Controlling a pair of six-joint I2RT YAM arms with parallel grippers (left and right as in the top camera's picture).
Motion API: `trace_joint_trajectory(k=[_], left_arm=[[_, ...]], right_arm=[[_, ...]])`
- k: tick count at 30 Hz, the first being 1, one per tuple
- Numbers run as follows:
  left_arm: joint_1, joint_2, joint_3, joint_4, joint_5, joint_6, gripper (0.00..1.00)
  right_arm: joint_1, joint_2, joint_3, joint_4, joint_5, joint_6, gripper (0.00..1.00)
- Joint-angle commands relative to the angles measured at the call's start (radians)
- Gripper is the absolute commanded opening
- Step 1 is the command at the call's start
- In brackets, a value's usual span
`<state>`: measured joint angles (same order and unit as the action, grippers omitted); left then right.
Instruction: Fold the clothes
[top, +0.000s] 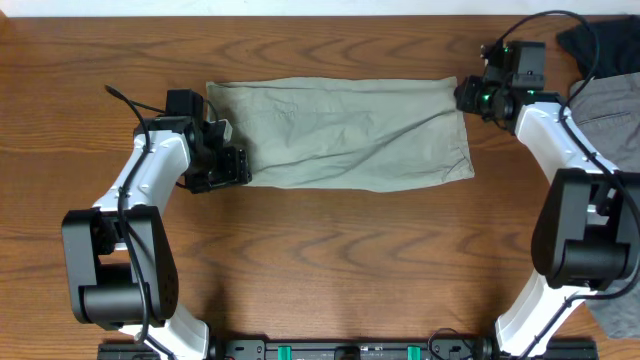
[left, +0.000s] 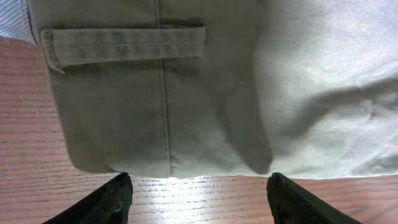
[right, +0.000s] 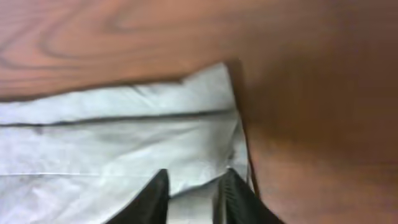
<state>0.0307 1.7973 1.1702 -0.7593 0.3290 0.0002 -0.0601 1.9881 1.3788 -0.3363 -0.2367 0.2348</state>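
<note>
The clothes, light khaki-green shorts, lie flat as a long folded strip across the far middle of the table. In the left wrist view their waistband end shows a stitched belt loop. My left gripper sits at the strip's left end. Its jaws are open on bare wood just short of the fabric edge, holding nothing. My right gripper is at the strip's far right corner. Its jaws stand a little apart over the cloth, with a crease of fabric between the fingers.
A black garment and a grey garment lie at the right edge behind the right arm. More grey cloth hangs at the bottom right. Bare wooden table lies in front of the shorts.
</note>
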Motion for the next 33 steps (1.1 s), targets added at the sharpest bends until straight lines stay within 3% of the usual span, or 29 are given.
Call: trace_joint_trajectory(k=[1, 4, 8, 11, 14, 18, 20, 23, 26, 33], left_arm=[[-0.004, 0.007, -0.001, -0.006, -0.008, 0.007, 0.76], [-0.004, 0.005, -0.001, -0.014, -0.008, 0.007, 0.77], [-0.004, -0.006, -0.001, -0.032, -0.008, 0.007, 0.77], [-0.004, -0.032, -0.001, -0.039, -0.008, 0.007, 0.77], [-0.004, -0.083, -0.001, -0.039, -0.008, 0.007, 0.77], [-0.004, -0.157, -0.001, -0.018, -0.008, 0.007, 0.78], [-0.004, -0.187, -0.001, 0.000, -0.008, 0.007, 0.77], [-0.004, -0.214, -0.001, 0.021, -0.006, 0.006, 0.63], [-0.004, -0.219, -0.001, 0.032, 0.003, 0.007, 0.50], [-0.053, -0.215, -0.001, 0.065, 0.000, 0.060, 0.46]], right_arm=[[-0.020, 0.008, -0.001, -0.030, 0.038, 0.049, 0.32], [-0.021, 0.003, -0.001, -0.053, -0.028, 0.040, 0.31], [-0.020, -0.003, -0.001, -0.058, -0.252, -0.097, 0.29], [-0.018, -0.003, -0.001, -0.109, -0.268, -0.098, 0.36], [-0.014, -0.002, -0.001, -0.191, -0.194, -0.097, 0.35], [-0.002, 0.027, -0.010, -0.259, -0.121, -0.063, 0.13], [0.005, 0.047, -0.034, -0.256, -0.118, -0.041, 0.08], [0.008, 0.085, -0.079, -0.240, -0.096, 0.023, 0.02], [0.000, 0.106, -0.124, -0.259, -0.010, 0.089, 0.01], [0.024, 0.100, -0.132, -0.510, 0.460, 0.135, 0.01]])
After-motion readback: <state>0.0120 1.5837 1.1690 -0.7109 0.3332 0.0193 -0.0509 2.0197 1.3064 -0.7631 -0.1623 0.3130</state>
